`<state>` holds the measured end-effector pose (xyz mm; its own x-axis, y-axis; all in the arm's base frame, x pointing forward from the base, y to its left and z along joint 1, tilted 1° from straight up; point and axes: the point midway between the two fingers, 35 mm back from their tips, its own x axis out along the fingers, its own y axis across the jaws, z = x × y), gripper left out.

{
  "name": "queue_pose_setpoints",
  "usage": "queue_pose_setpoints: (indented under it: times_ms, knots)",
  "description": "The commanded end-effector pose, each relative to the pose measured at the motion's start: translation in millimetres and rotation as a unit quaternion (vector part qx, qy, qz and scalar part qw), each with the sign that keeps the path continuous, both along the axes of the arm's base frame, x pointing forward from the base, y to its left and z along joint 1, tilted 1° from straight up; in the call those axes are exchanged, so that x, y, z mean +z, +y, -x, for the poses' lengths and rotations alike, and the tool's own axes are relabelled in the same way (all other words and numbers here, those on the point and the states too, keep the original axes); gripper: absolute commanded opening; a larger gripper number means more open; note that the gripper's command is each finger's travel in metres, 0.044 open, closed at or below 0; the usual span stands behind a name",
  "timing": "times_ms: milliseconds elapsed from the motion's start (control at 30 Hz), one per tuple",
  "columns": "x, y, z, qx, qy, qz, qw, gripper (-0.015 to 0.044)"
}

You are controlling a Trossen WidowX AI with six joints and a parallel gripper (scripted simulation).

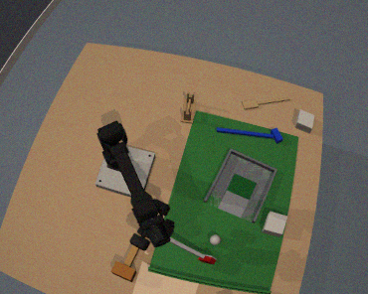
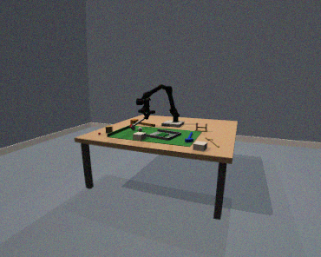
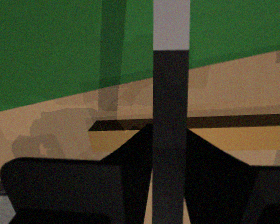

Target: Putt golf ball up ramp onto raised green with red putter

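Observation:
My gripper (image 1: 163, 234) (image 3: 163, 130) is shut on the dark grip of the red putter (image 1: 191, 250) (image 3: 171, 90). Its grey shaft slants down over the green mat (image 1: 197, 149) (image 3: 51, 45) to the red head (image 1: 207, 259) near the mat's near edge. The white golf ball (image 1: 215, 239) lies on the mat just beyond the head, a small gap between them. The grey ramp (image 1: 235, 203) rises to the raised green (image 1: 242, 186) in the mat's middle. In the exterior view the gripper (image 2: 145, 115) hangs over the mat's left end (image 2: 120, 133).
A blue putter (image 1: 249, 133) lies at the mat's far end. Two white blocks (image 1: 275, 222) (image 1: 304, 120) stand at the mat's right. A wooden mallet (image 1: 125, 265) lies beside my gripper; a wooden putter (image 1: 264, 102) and small wooden stand (image 1: 188, 108) lie beyond the mat.

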<state>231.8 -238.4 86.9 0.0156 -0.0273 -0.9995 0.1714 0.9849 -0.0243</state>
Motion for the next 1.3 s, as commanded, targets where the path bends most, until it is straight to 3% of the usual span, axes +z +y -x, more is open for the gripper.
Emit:
queue_pose_setpoints:
  times_ms: [0, 167, 500, 733, 1133, 1267]
  knots:
    - [0.8, -3.3, -2.2, 0.004, -0.002, 0.002, 1.0, 0.0]
    - [0.1, 8.4, -3.9, 0.001, 0.0, 0.0, 1.0, 0.0]
    - [-2.5, 131.5, -24.7, 0.004, -0.003, -0.003, 1.0, 0.0]
    - [4.9, 133.4, -25.1, 0.004, -0.004, -0.003, 1.0, 0.0]
    - [56.7, 134.5, -23.6, 0.004, -0.004, -0.003, 1.0, 0.0]
    - [49.1, 134.7, -23.4, 0.006, 0.003, -0.006, 1.0, 0.0]
